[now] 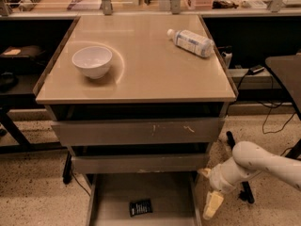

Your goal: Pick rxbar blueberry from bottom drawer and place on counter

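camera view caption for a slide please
Robot's cream hand hangs right of the open grey bottom drawer, where a small dark snack bar lies.

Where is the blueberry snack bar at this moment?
The snack bar lies flat on the floor of the open bottom drawer, low and central in the camera view. The gripper hangs just outside the drawer's right wall.
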